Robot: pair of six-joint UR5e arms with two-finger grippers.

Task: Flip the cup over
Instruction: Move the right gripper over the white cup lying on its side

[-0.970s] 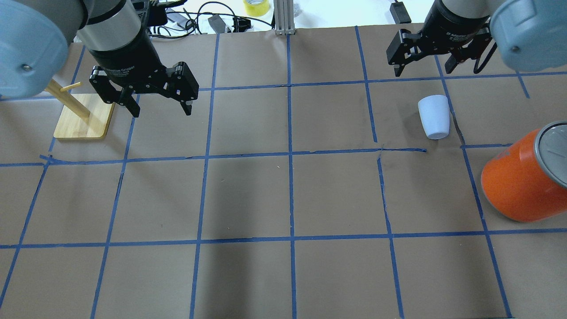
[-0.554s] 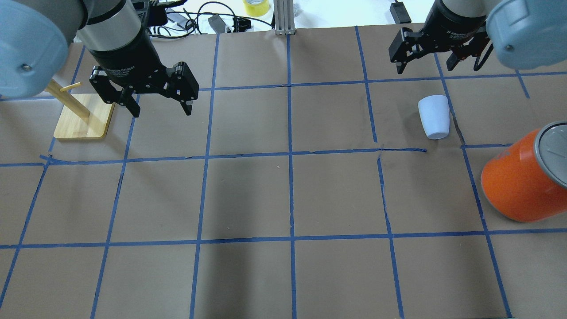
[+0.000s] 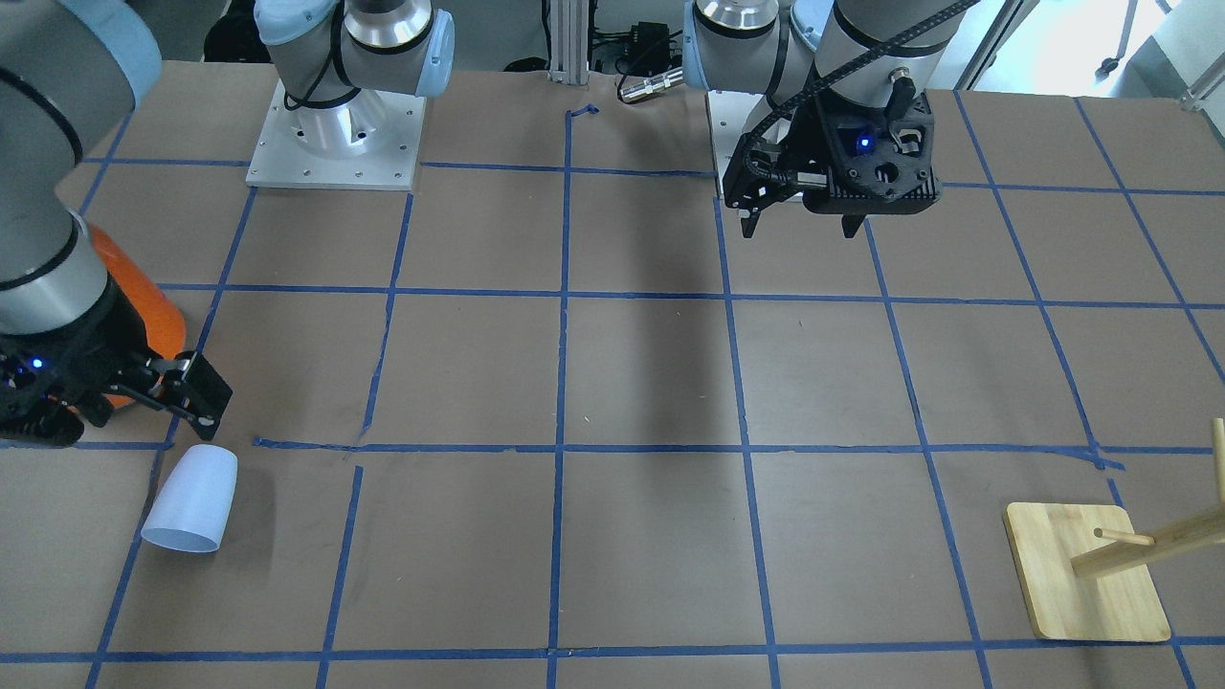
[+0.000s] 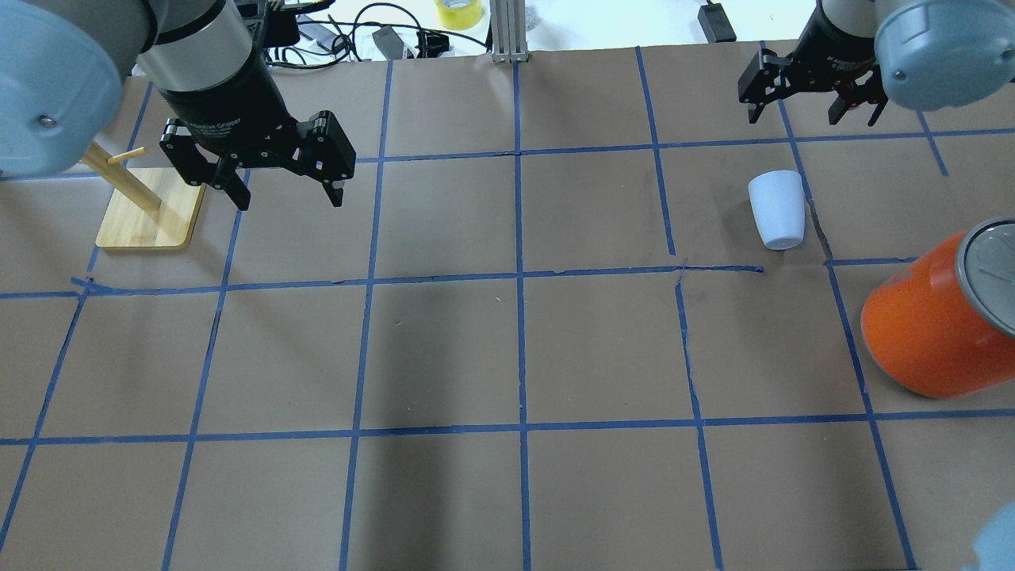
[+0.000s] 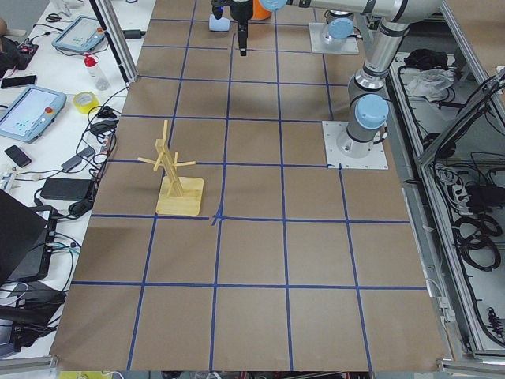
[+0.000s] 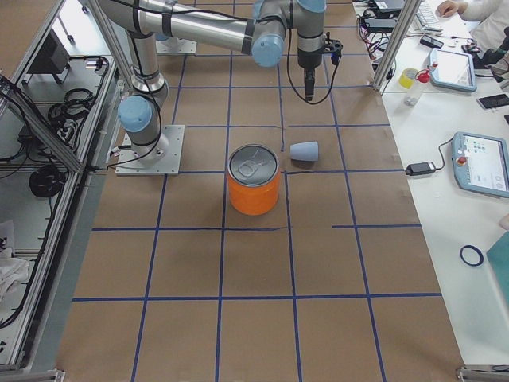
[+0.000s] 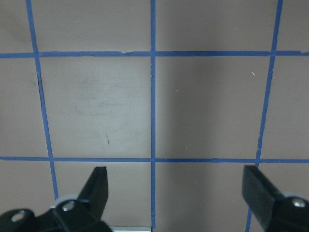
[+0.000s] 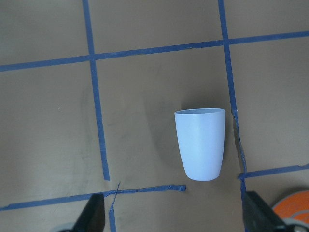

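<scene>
The pale blue-white cup (image 4: 777, 210) lies on its side on the brown paper at the right, its mouth turned away from the robot's base. It shows too in the front-facing view (image 3: 191, 500), the right side view (image 6: 305, 150) and the right wrist view (image 8: 200, 143). My right gripper (image 4: 810, 115) hangs open beyond the cup, clear of it, with nothing between its fingers (image 8: 94, 215). Over the left part of the table my left gripper (image 4: 289, 198) is open and empty, seen as well from the front (image 3: 799, 228) and from its wrist (image 7: 176, 188).
A large orange can (image 4: 928, 333) with a silver lid stands near the right edge, close to the cup. A wooden peg stand (image 4: 151, 210) sits at the far left beside the left gripper. Cables and a yellow tape roll (image 4: 458, 12) lie past the far edge.
The right gripper has moved farther from the robot and to the right, closer to the cup. The cup and the left gripper have not moved.
</scene>
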